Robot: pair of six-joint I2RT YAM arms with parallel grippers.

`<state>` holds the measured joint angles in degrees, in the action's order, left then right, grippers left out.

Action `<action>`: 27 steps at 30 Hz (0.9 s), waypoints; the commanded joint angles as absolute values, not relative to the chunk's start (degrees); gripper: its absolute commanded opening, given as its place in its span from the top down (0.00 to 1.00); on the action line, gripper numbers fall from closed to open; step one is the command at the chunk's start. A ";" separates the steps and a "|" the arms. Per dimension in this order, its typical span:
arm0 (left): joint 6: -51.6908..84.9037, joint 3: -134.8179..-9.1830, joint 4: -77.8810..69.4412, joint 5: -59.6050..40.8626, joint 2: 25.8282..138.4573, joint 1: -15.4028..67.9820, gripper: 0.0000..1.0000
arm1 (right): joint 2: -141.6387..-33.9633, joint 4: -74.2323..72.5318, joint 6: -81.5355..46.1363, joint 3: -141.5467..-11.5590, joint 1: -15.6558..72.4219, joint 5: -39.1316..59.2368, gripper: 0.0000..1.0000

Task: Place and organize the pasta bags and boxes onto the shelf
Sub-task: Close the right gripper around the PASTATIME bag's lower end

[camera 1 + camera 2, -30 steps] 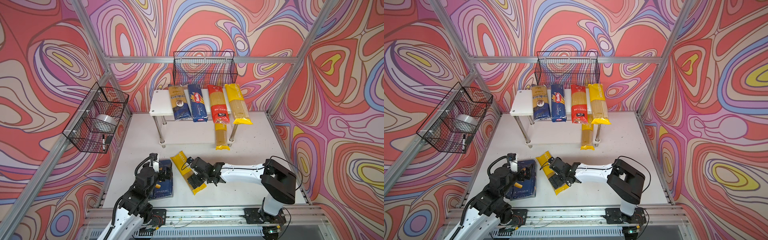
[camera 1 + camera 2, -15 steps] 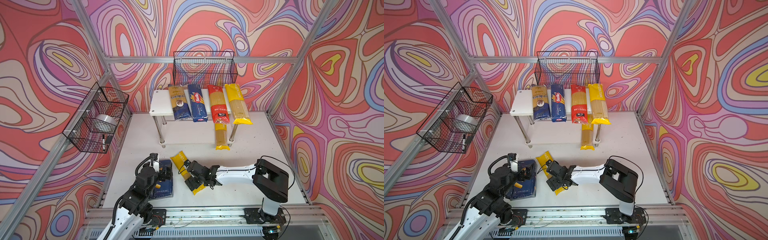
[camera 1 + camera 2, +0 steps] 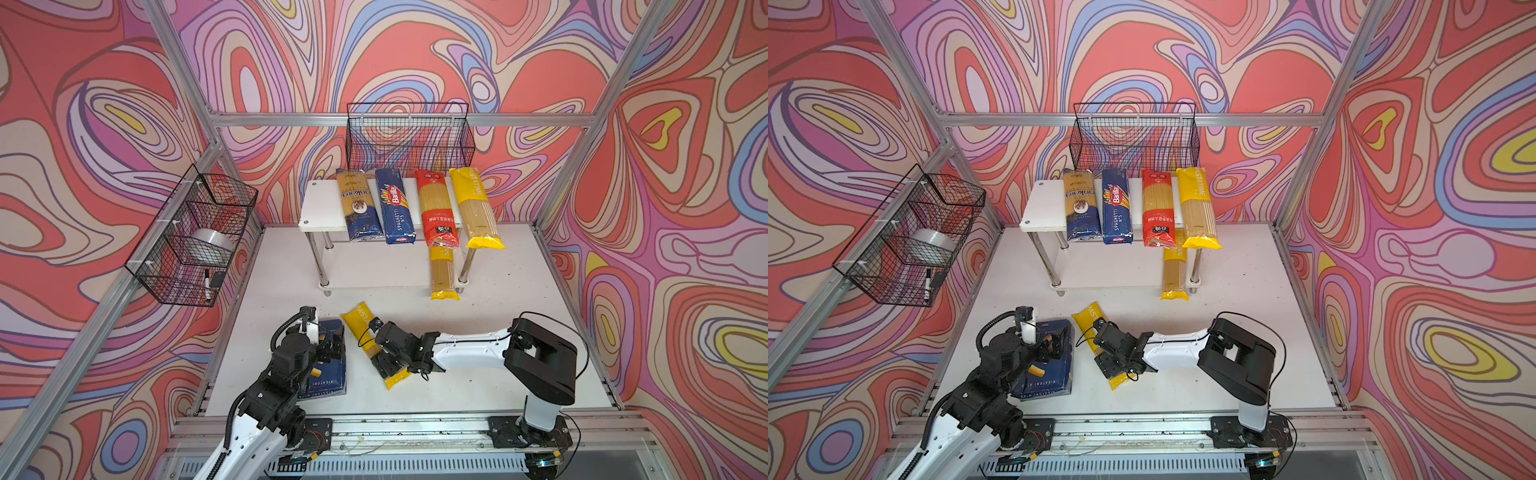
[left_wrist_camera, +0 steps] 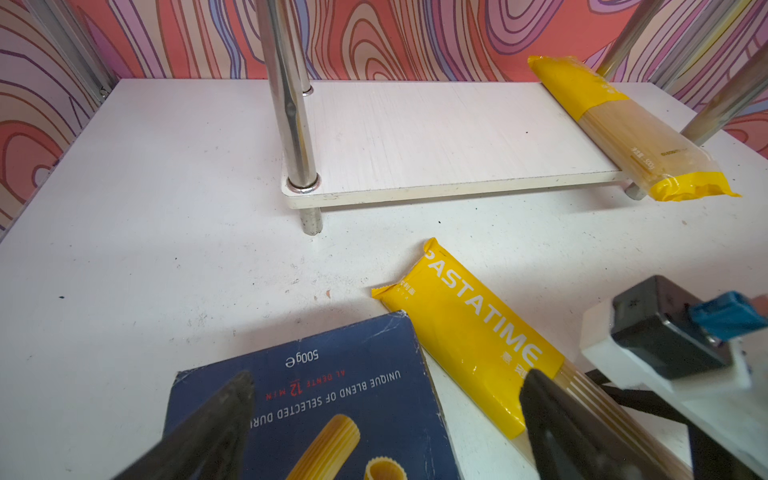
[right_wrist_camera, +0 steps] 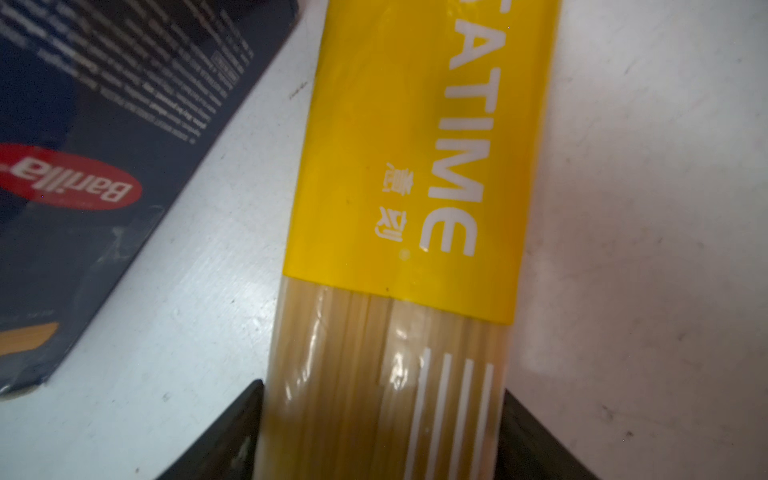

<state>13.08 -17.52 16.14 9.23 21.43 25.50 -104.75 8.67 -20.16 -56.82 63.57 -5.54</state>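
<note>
A yellow PASTATIME bag (image 3: 361,322) (image 5: 407,166) lies slanted on the table. My right gripper (image 3: 380,353) (image 5: 382,415) is closing on its clear middle, a finger on each side. Beside it lies the wide Barilla box (image 3: 328,374) (image 4: 332,395), and my left gripper (image 3: 332,345) (image 4: 384,415) hovers open over its far end. On the top board of the shelf (image 3: 324,203) lie a dark blue bag (image 3: 359,208), the narrow Barilla box (image 3: 395,212), a red bag (image 3: 436,212) and a yellow bag (image 3: 476,212). Another yellow bag (image 3: 442,270) overhangs the lower board (image 4: 436,137).
A black wire basket (image 3: 409,137) hangs on the back wall above the shelf. A second basket (image 3: 195,237) on the left wall holds a tape roll and a marker. Chrome shelf legs (image 4: 291,124) stand close behind both grippers.
My right gripper slid left along the yellow bag on the table and narrowed its jaws onto it. The left arm and the shelf's contents have not moved.
</note>
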 commanded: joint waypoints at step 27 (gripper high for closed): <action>12.48 -17.97 15.57 9.35 21.79 25.18 0.00 | -96.65 8.79 -30.81 -51.53 63.81 -8.09 0.85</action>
<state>13.08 -17.52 16.12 9.21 21.54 25.50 -99.59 7.16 -28.01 -52.53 63.48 -5.41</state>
